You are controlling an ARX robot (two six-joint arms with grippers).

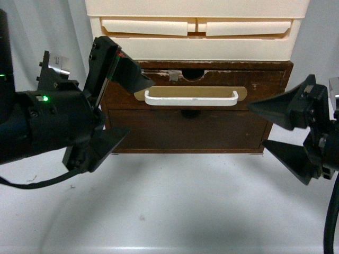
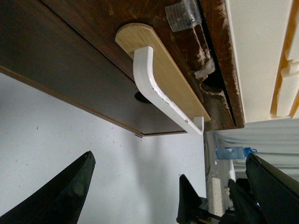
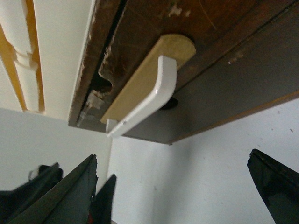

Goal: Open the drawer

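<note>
The drawer [image 1: 265, 84], a wide, worn, dark brown wooden front, is seen at the top of a low wooden chest standing on the white counter [image 1: 175, 206]. It sits directly under a cream plastic drawer unit [image 1: 196, 32] and above a plain dark panel [image 1: 185, 129]. A white bar handle [image 1: 190, 99] is fixed across a tan oval plate [image 1: 214, 91] in the middle of the drawer. A semicircular notch [image 1: 193, 74] is cut in its top edge, with a scrap of grey tape [image 1: 173, 75] just beside it.

The left pincer [image 1: 137, 108] is held with its jaws spread wide and nothing between them. In the front view its upper finger is seen across the left end of the oval plate, the tip just beside the handle's left end, while the lower finger lies in front of the lower panel's left corner. In the left wrist view the handle is shown ahead of the spread fingers and apart from them.

The right pincer [image 1: 256, 125] is likewise held wide open and empty. It is placed near the drawer's right side, its upper finger aimed toward the right end of the handle but apart from it. In the right wrist view the handle is seen ahead of the jaws, with no contact.
</note>
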